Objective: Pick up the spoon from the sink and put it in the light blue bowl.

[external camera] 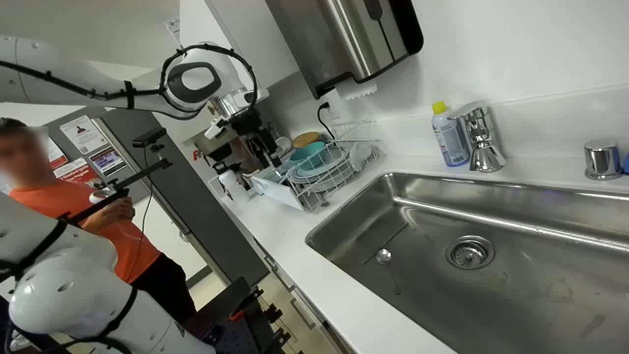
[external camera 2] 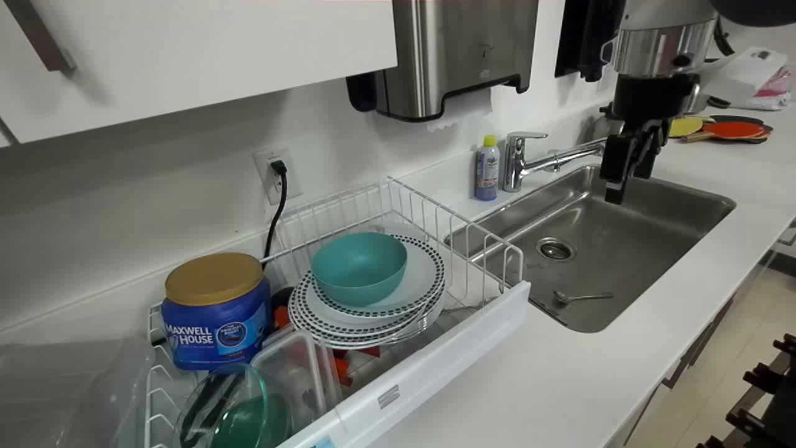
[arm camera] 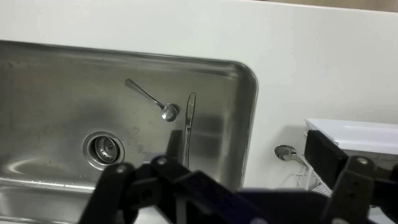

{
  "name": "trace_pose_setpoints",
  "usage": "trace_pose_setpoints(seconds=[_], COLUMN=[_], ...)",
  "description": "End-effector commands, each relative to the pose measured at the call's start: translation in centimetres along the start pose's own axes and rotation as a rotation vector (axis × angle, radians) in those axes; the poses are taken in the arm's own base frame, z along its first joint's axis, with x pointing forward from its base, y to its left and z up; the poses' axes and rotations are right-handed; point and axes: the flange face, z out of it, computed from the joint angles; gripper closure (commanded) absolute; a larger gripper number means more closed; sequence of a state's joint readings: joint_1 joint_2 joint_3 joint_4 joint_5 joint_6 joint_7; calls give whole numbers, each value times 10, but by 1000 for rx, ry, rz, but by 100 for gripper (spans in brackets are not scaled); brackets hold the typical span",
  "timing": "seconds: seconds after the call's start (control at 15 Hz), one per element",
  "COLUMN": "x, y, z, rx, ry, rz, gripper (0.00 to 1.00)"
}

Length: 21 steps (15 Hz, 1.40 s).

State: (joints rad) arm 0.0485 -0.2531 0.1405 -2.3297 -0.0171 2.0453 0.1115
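Observation:
The sink (external camera: pixel 516 305) is a steel basin with a round drain, also seen in the wrist view (arm camera: pixel 62 93). The spoon (arm camera: pixel 169 112) lies on its floor near the rack-side end; it shows in both exterior views (external camera: pixel 384 256) (external camera 2: pixel 563 298). The light blue bowl (external camera 2: pixel 357 270) sits on stacked plates in the dish rack and also shows in an exterior view (external camera: pixel 305 155). My gripper (external camera 2: pixel 628 180) is open and empty, raised well above the counter. In the wrist view its fingers (arm camera: pixel 248 146) stand wide apart, with the sink's rack-side edge visible between them.
A knife (arm camera: pixel 188 121) lies in the sink beside the spoon. Another spoon (arm camera: pixel 284 152) sticks out of the white wire dish rack (external camera 2: pixel 460 261). A faucet (external camera 2: pixel 519 162) and spray can (external camera 2: pixel 487 168) stand behind the sink. A towel dispenser (external camera 2: pixel 460 56) hangs above. A person (external camera: pixel 98 221) stands nearby.

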Motion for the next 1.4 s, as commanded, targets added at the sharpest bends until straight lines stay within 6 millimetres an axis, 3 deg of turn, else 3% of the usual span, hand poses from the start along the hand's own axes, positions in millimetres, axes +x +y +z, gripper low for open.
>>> trace_pose_setpoints(seconds=[0.0,0.27,0.53,0.87,1.27,1.33], x=[0,0,12,36,50,46], y=[0,0,11,51,107,100], z=[0,0,12,54,138,119], rx=[0,0,-77,-53,-76,-57], ry=[-1,-1,27,85,-7,14], rz=[0,0,-116,-390,-579,-533], gripper=[0,0,0,0,0,0])
